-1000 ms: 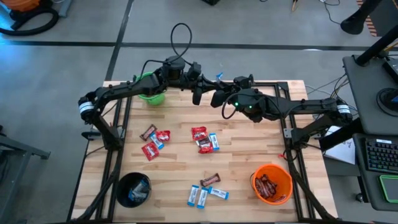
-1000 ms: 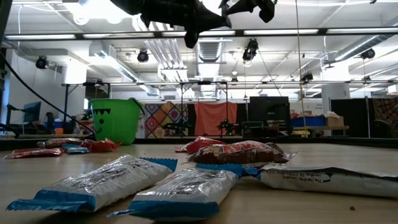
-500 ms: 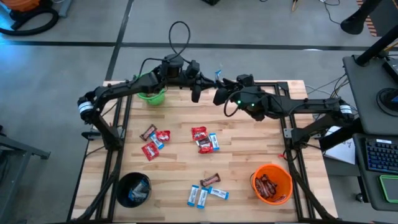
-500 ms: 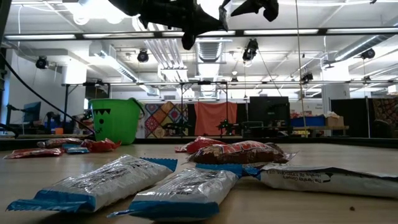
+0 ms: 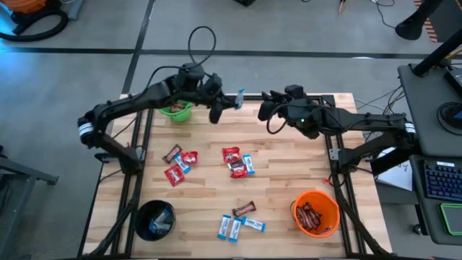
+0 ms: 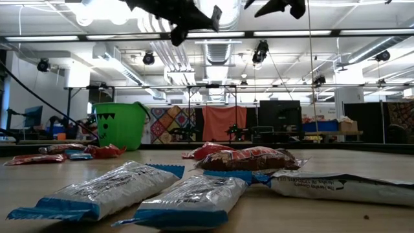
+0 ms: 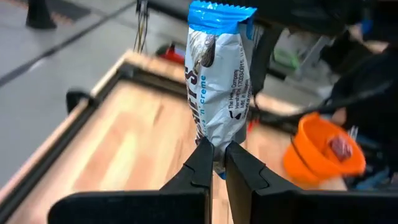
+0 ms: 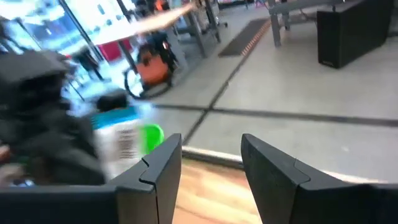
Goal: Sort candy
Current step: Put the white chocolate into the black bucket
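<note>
High over the table's far edge, the left gripper (image 7: 214,163) now alone pinches a blue-and-white candy (image 7: 221,81) by its end, the right gripper (image 8: 211,165) having let go and drawn back with fingers wide, so the handover looks done.

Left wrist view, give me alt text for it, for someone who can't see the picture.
The left gripper is shut on the bottom end of a blue-and-white candy packet, holding it upright above the wooden table. Beyond it, out of focus, sits an orange bucket with something dark red inside, and grey floor shows past the table's edge.
</note>
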`<state>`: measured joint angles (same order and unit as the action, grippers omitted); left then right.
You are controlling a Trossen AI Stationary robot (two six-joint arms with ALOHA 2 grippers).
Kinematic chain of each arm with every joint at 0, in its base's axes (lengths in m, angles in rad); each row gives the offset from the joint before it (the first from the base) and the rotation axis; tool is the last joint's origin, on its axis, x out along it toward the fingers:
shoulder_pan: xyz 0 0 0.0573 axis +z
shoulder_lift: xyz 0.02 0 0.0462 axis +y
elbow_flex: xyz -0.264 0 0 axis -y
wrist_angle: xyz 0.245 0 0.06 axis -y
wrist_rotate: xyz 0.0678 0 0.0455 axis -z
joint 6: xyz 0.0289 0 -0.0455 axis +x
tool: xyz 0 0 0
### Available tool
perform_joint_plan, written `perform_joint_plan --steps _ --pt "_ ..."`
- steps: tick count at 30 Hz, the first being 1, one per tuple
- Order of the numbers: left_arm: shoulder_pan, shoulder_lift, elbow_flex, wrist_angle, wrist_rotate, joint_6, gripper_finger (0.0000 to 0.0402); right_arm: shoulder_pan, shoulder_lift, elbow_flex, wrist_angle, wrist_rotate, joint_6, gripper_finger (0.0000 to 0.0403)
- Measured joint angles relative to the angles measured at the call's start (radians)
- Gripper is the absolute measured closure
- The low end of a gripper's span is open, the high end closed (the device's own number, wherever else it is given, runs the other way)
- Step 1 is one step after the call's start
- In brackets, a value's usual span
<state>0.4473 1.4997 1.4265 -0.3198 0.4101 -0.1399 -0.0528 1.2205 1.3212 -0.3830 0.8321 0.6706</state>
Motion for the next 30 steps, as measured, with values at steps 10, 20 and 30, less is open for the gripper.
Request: perform_joint_plan --steps 10,20,30 --pt "-0.256 -0.240 0.000 -0.516 -0.293 -0.088 0.0401 0.014 -0.002 -0.003 -0.306 -0.137 0.212 0.0243" --pt "-0.735 -0.405 0.000 -0.834 -0.561 -0.591 0.0401 0.085 0.042 -0.006 -0.323 -0.190 0.246 0.0259" --pt "-1.203 -0.364 0.000 -1.013 -0.611 -1.070 0.0401 0.153 0.052 -0.006 -0.323 -0.213 0.334 0.0264"
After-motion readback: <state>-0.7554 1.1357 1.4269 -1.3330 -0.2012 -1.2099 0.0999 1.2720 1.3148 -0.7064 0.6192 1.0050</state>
